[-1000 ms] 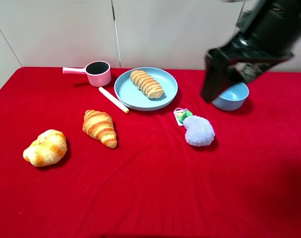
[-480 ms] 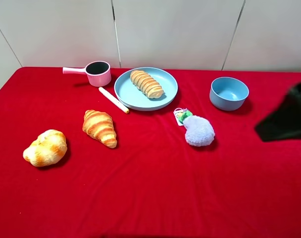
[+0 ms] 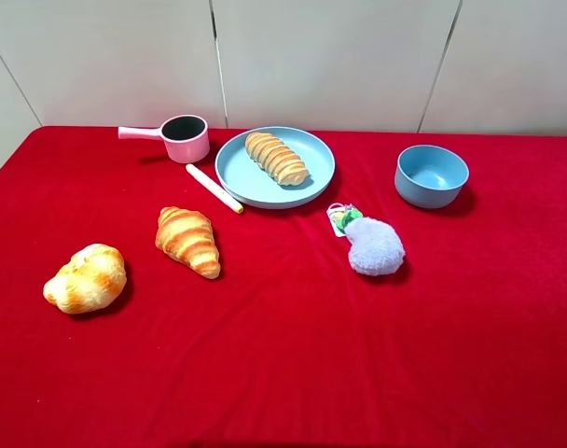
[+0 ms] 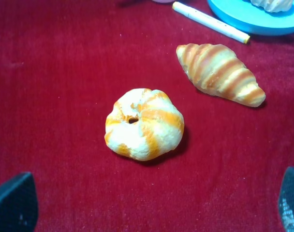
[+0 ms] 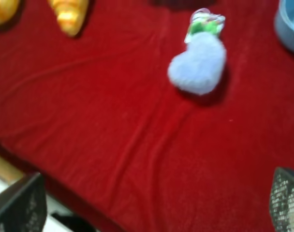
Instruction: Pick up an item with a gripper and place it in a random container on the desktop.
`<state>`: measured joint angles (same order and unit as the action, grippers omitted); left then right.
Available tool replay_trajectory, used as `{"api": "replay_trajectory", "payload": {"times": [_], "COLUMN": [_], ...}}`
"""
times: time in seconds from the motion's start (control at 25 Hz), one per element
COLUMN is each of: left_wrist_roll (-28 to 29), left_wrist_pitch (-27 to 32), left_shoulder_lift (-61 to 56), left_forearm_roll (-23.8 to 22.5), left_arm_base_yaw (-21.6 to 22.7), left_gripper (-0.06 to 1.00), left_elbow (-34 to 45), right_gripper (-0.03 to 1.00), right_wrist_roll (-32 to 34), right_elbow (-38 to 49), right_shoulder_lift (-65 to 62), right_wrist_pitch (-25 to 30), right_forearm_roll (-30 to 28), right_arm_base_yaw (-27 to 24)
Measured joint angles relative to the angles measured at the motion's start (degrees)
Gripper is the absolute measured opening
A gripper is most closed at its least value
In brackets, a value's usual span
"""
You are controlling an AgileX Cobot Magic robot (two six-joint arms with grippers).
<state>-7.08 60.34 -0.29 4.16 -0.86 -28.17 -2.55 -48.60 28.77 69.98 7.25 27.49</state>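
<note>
loaf (image 3: pixel 276 158): lying in plate (image 3: pixel 249 179), 12 o'clock of table
left gripper (image 4: pixel 152 203): jaws wide, empty
right gripper (image 5: pixel 156 205): jaws wide, empty

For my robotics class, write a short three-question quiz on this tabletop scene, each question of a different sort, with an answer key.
1. True or false: the ridged bread loaf lies on the light blue plate.
2. Multiple choice: what lies on the cloth just beside the plate, between it and the pink pot? A) a white marker B) a spoon C) a knife
3. Fill in: in the left wrist view, the left gripper is open above the round ____, with the croissant nearby.

Key: 1 true; 2 A; 3 bun. The right gripper is also open and empty, above the cloth near the fluffy pale blue toy.
</note>
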Motion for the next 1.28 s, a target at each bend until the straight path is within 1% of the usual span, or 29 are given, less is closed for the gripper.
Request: {"api": "replay_trajectory", "payload": {"times": [0.12,0.24,0.36,0.52,0.68,0.96,1.28], "left_wrist_roll": [0.0,0.0,0.0,0.0,0.0,0.0,0.0], "left_wrist_pitch": [0.0,0.0,0.0,0.0,0.0,0.0,0.0], "left_shoulder_lift": [0.0,0.0,0.0,0.0,0.0,0.0,0.0], "left_forearm_roll": [0.0,0.0,0.0,0.0,0.0,0.0,0.0], "left_arm_base_yaw": [0.0,0.0,0.0,0.0,0.0,0.0,0.0], "left_gripper": [0.99,0.99,0.99,0.99,0.99,0.99,0.99], "left_elbow": [0.0,0.0,0.0,0.0,0.0,0.0,0.0], "right_gripper": [0.69,0.69,0.69,0.69,0.69,0.69,0.69], "right_wrist_roll": [0.0,0.0,0.0,0.0,-0.1,-0.2,-0.2], "right_elbow": [3.0,5.5,7.2,9.0,11.9,19.5,19.9], "right_shoulder_lift": [-6.4,-13.2,-19.6,-27.0,-29.1,-29.2,-29.2], "right_wrist_pitch": [0.0,0.0,0.1,-0.5,-4.2,-9.8,-10.7], "right_forearm_roll": [0.2,0.2,0.2,0.2,0.3,-0.8,-1.2], "right_arm_base_yaw": [-7.9,-16.9,-24.2,-30.7,-32.7,-32.7,-32.7]}}
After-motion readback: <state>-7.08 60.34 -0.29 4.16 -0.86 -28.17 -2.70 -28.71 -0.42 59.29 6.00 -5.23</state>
